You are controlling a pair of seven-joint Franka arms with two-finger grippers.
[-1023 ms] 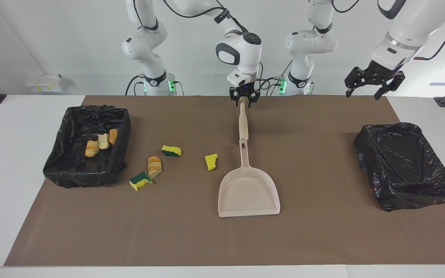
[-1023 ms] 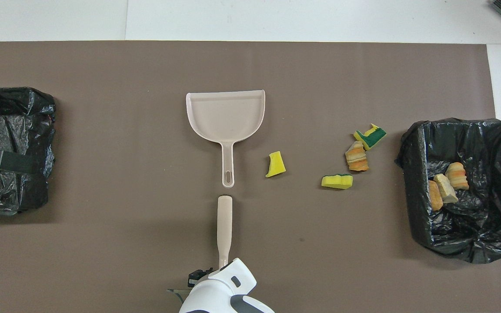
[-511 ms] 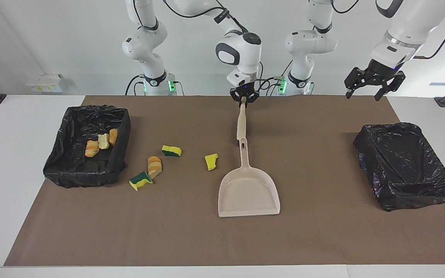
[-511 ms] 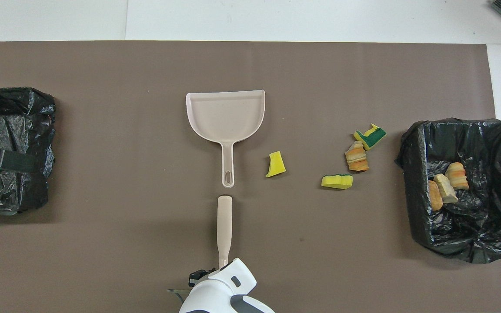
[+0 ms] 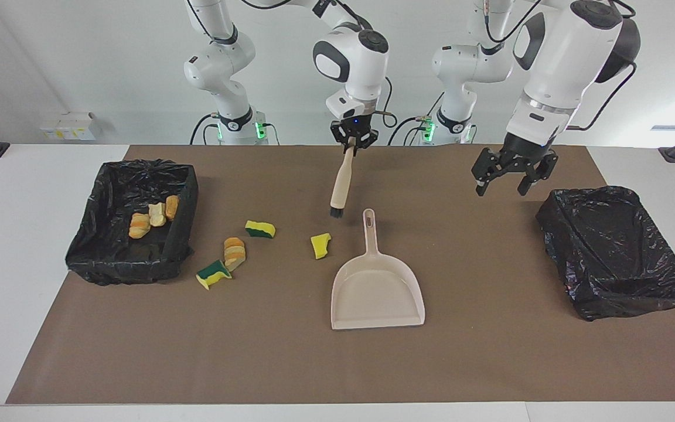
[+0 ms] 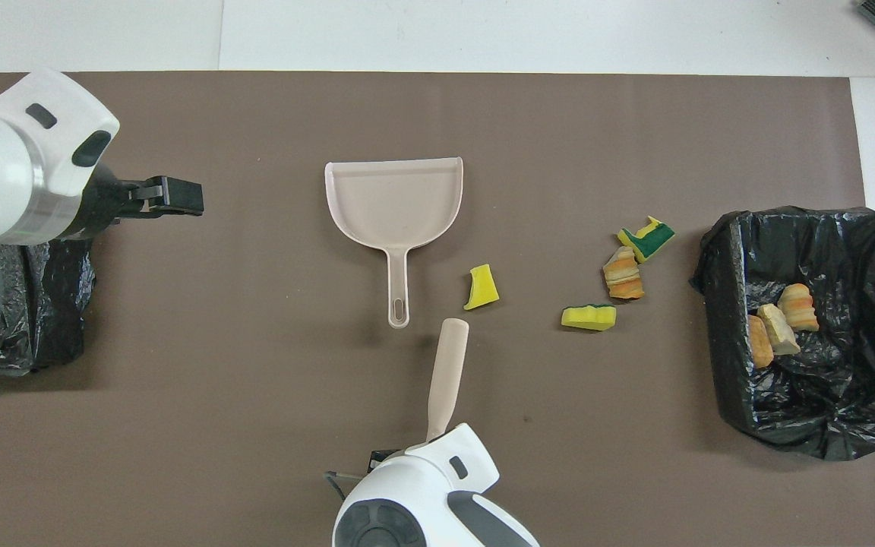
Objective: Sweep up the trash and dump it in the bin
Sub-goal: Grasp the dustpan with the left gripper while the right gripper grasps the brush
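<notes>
Meanwhile, the right end effector (image 5: pixel 354 142) is clenched on the top of a beige plastic brush (image 5: pixel 341 184), hanging tilted over the brown paper-covered worktop (image 5: pixel 290 363), its dark bristle tip just above the handle end of the flat beige plastic dustpan (image 5: pixel 377 290). Directly under that tip lies a yellow sponge chunk (image 5: pixel 320 245), beside the dustpan's handle. Toward the right arm's end from the end effector lie three more scraps: a yellow-and-green sponge piece (image 5: pixel 260 229), a golden-brown bread-like piece (image 5: pixel 234 252) and, touching it, a green-backed sponge wedge (image 5: pixel 213 274). Bare mat separates these from the brush. Next comes the black-bag-lined rectangular bin (image 5: pixel 132 231), three bread-like pieces (image 5: pixel 151 215) resting inside against its wall nearest the scraps. The left end effector (image 5: pixel 512 176), its fingers spread apart and gripping nothing, hangs over open mat between the dustpan and a second black-lined bin (image 5: pixel 616 252). A wide strip of brown mat lies bare along the worktop's edge farthest from the robots.
</notes>
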